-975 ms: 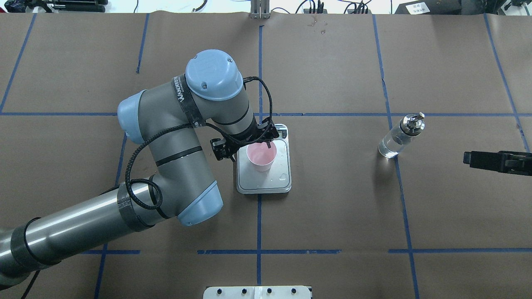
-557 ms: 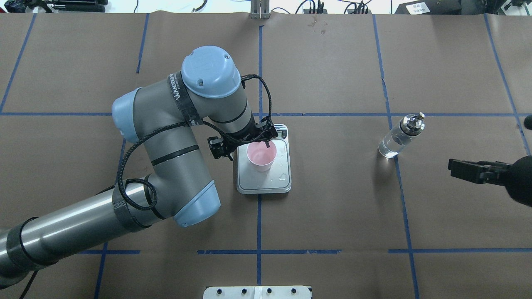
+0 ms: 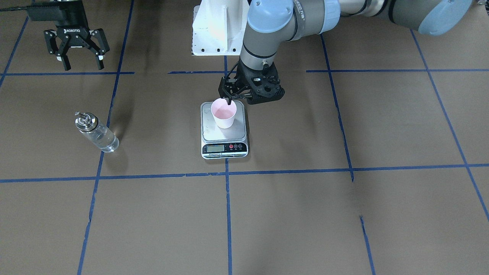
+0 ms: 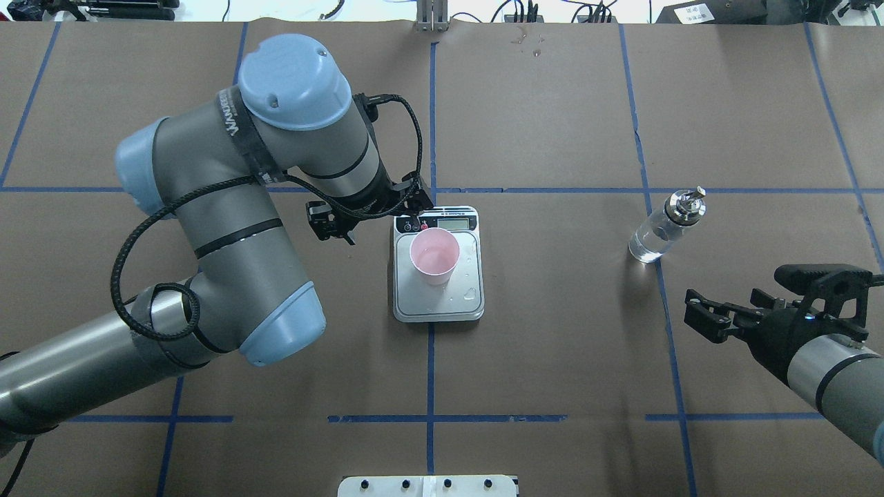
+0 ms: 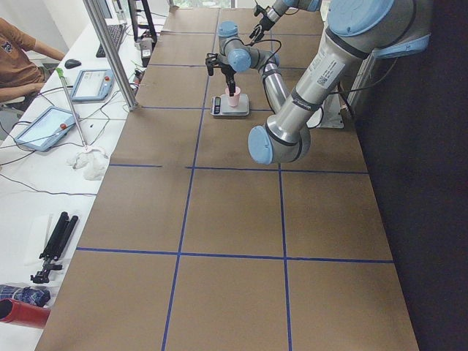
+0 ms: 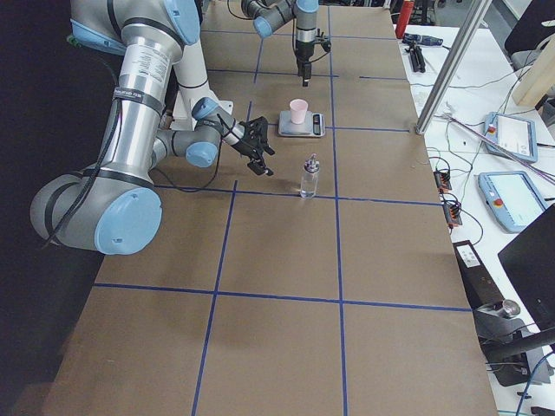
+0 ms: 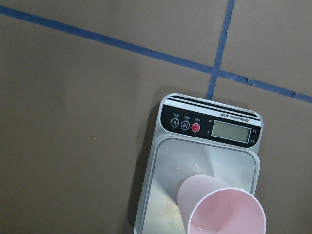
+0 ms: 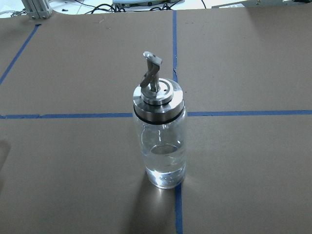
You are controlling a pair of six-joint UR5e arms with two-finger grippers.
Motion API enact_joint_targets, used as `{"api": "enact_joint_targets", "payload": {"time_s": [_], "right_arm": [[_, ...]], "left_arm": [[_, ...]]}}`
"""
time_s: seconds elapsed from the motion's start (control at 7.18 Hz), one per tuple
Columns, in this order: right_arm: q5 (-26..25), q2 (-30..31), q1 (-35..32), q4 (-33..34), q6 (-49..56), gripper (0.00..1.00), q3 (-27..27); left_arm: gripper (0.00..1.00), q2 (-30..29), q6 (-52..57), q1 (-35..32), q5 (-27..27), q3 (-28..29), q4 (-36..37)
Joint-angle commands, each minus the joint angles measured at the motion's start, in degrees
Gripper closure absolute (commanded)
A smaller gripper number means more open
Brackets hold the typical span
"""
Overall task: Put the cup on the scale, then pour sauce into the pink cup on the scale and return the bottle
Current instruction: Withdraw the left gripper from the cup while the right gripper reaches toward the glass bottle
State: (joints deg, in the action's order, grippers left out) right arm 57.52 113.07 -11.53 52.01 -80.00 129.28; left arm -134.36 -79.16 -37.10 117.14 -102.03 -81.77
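Observation:
The pink cup [image 4: 434,257] stands upright on the scale [image 4: 456,304] with nothing holding it. It also shows in the left wrist view as cup [image 7: 224,209] on scale [image 7: 170,195]. My left gripper [image 3: 247,100] hangs open above and to the left of the cup's rim, with one finger [image 3: 229,101] near the rim. The bottle [image 4: 659,231] with its silver spout stands upright to the right, partly filled with clear sauce [image 8: 165,168]. My right gripper [image 3: 83,65] is open and empty. It sits short of the bottle [image 3: 97,133] and faces it.
Water drops lie on the scale's platform. Blue tape lines grid the brown table. A white base plate [image 4: 428,485] sits at the robot's edge. A side bench with tablets [image 5: 44,126] and a seated person [image 5: 18,51] runs along the far edge.
My left gripper has drawn up and away to the left. The right arm has come in from the right edge toward the bottle.

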Motion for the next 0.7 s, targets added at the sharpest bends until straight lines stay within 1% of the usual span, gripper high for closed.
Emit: {"api": "enact_joint_targets", "payload": {"time_s": [0.0,0.14,0.28,0.42,0.56], "right_arm": [[-6.86,0.05,1.50,-9.19,3.50,0.00,-7.86],[-11.42,-0.47,1.51,-9.21,6.66,0.00,-9.55],[-13.21,-0.83,1.59,-9.38,7.04,0.00,-10.87],[-15.23,-3.53,1.68,-9.47,6.87,0.00,-13.15],[-17.34,-7.21,1.68,-9.99,6.87,0.00,-16.48]], "left_arm": [[0.00,2.25,5.22,-2.27,-0.07,-4.73,4.41],[0.00,5.31,8.90,-2.63,-0.42,-6.67,4.34],[0.00,7.69,12.25,-4.20,-0.42,-7.91,4.34],[0.00,9.54,15.32,-5.86,-0.42,-9.31,4.43],[0.00,12.87,17.70,-7.53,-0.51,-11.50,4.34]]}}
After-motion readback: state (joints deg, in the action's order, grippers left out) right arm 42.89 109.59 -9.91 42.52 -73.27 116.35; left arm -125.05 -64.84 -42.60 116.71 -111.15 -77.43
